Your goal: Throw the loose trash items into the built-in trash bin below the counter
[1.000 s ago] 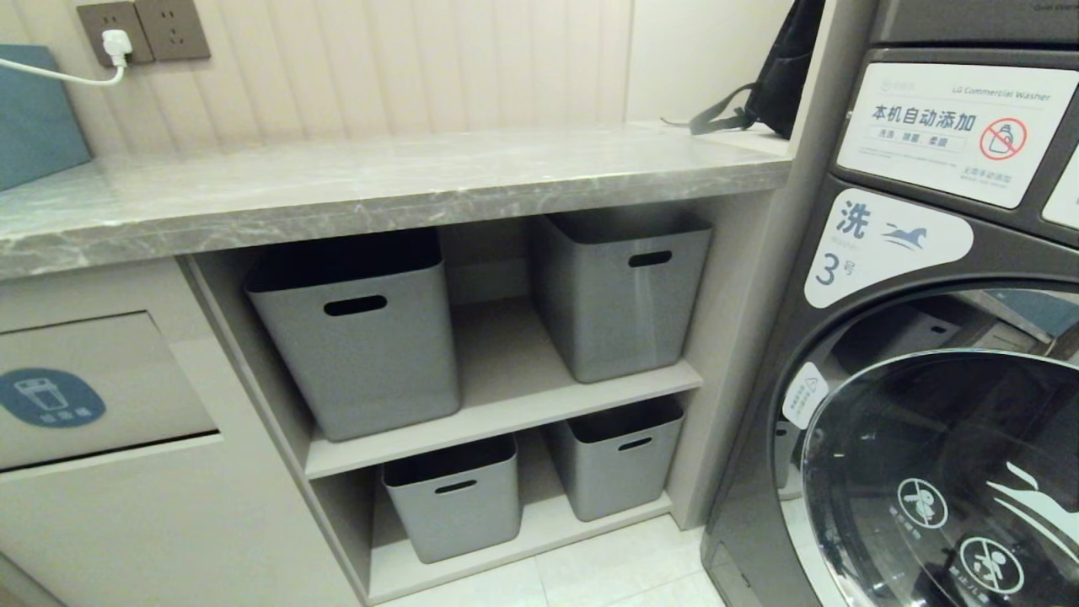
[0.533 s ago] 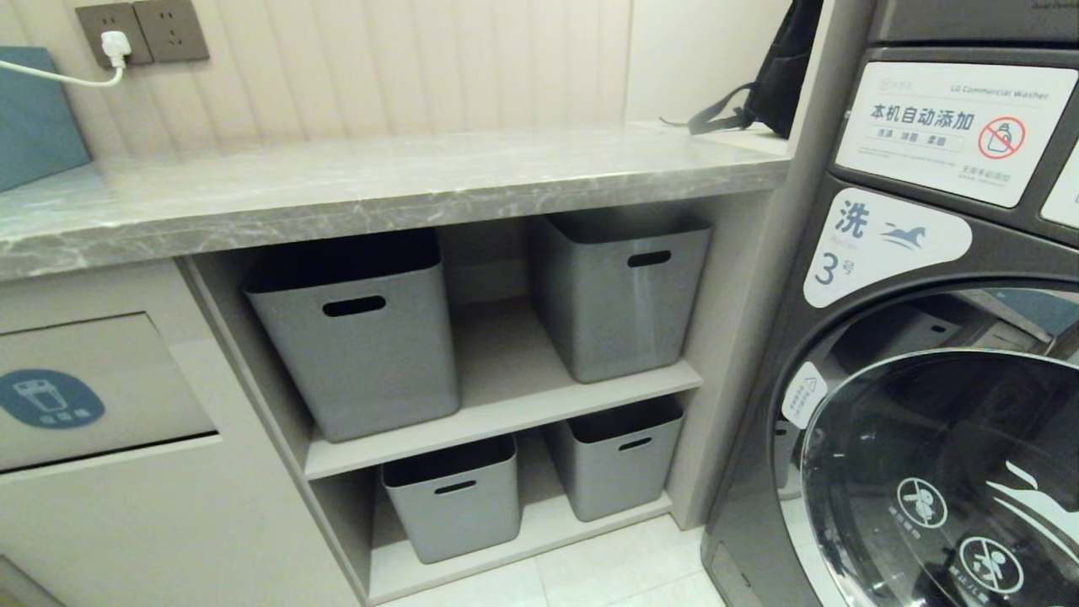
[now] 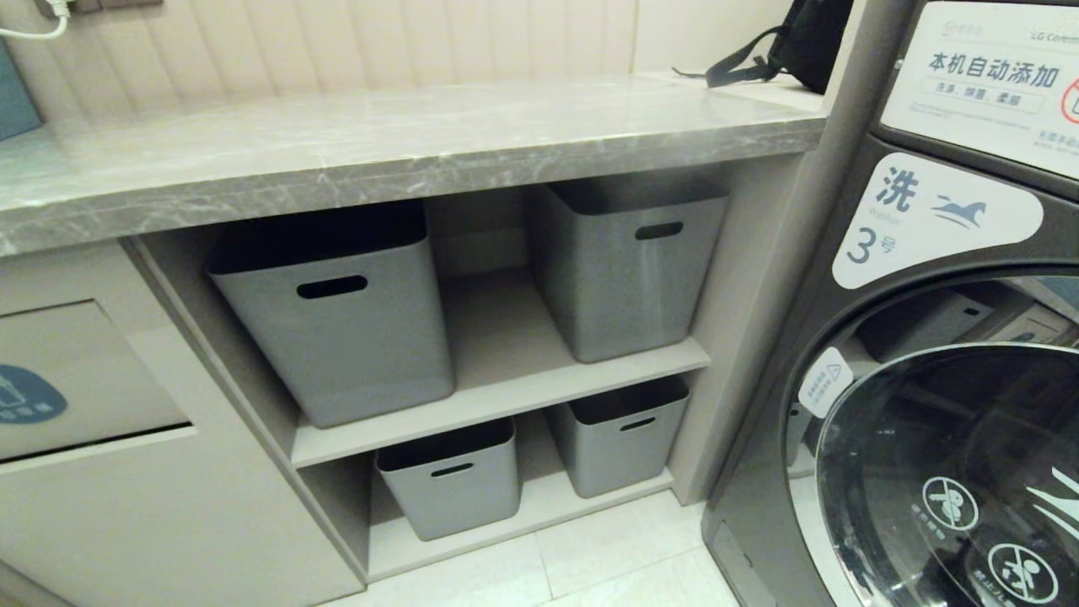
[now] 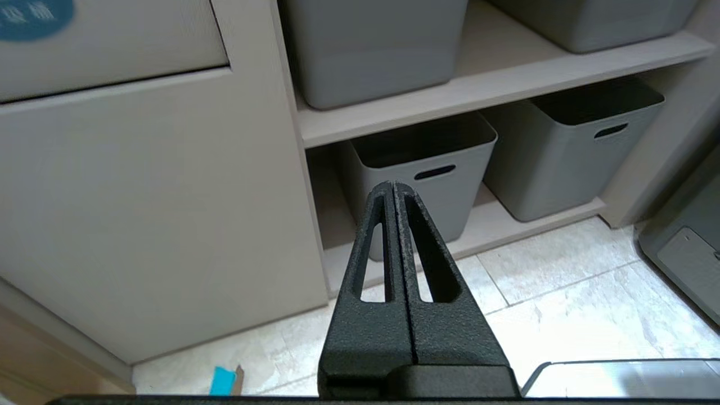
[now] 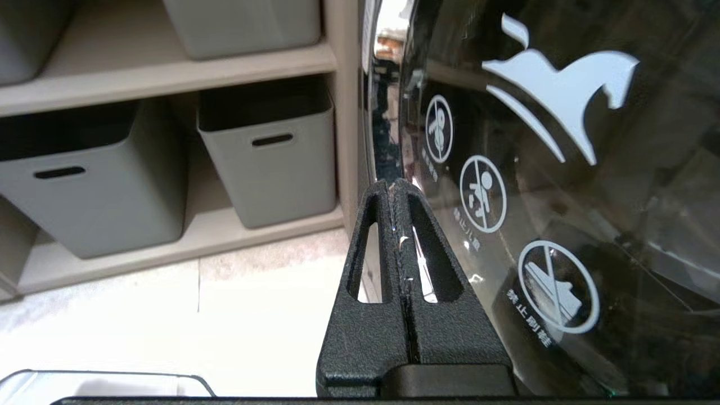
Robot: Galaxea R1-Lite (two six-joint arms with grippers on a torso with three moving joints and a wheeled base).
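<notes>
The left gripper (image 4: 394,188) and right gripper (image 5: 396,185) hang clenched and empty above the pale floor tiles (image 4: 562,315). At the head view's left edge, the built-in trash bin (image 3: 76,379) faces outward under the counter (image 3: 379,152), which runs left to right. Grey storage boxes (image 3: 337,329) sit centre, a washer (image 3: 944,379) right.

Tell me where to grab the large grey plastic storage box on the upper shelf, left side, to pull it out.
Take the grey plastic storage box by the dark horizontal slot handle near the top of its front wall, coming straight in from the front. The grey marble counter sits close above its rim, so that face is probably the only one a tool can reach.
</notes>
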